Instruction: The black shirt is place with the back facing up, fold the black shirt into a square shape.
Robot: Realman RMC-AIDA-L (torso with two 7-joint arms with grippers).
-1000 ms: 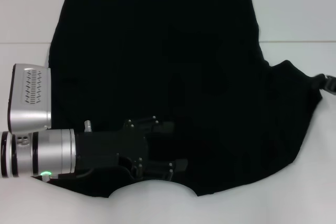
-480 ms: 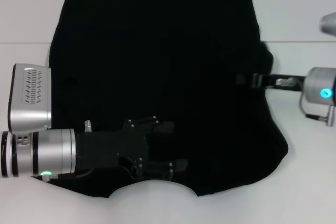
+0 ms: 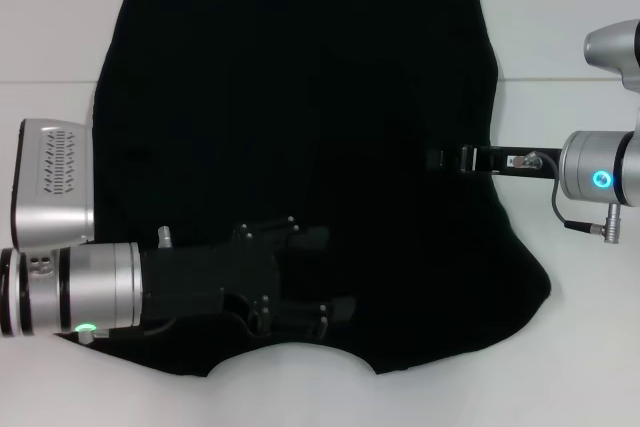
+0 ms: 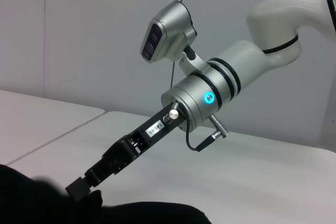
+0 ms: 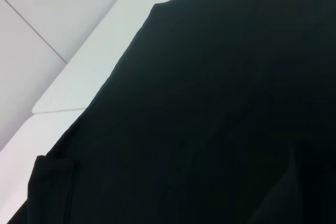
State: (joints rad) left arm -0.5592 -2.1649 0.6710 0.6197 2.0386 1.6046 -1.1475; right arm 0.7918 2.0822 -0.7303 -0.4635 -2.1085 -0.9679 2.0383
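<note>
Since a second ago the right sleeve has been dragged inward: it used to stick out toward the right edge, and now that flap is pulled over onto the body of the black shirt (image 3: 300,127), so the right side looks much narrower. The right arm has come in with it, a bit further than half a second back.

So the shirt lies flat on the white table (image 3: 560,37), spread across most of the middle, hem at the far end and the curved neckline at the near edge.

The right gripper (image 3: 440,159) reaches in from the right side and sits over the shirt's right half, roughly mid-height, with its tip right at the folded-over cloth. In the left wrist view the right gripper (image 4: 79,186) tip meets the black fabric, and it looks pinched on it, but I honestly can't tell for sure.

The left gripper (image 3: 335,272) is low over the shirt near the neckline, on the left-centre part, fingers spread apart and held above the cloth without clamping any of it.
</note>
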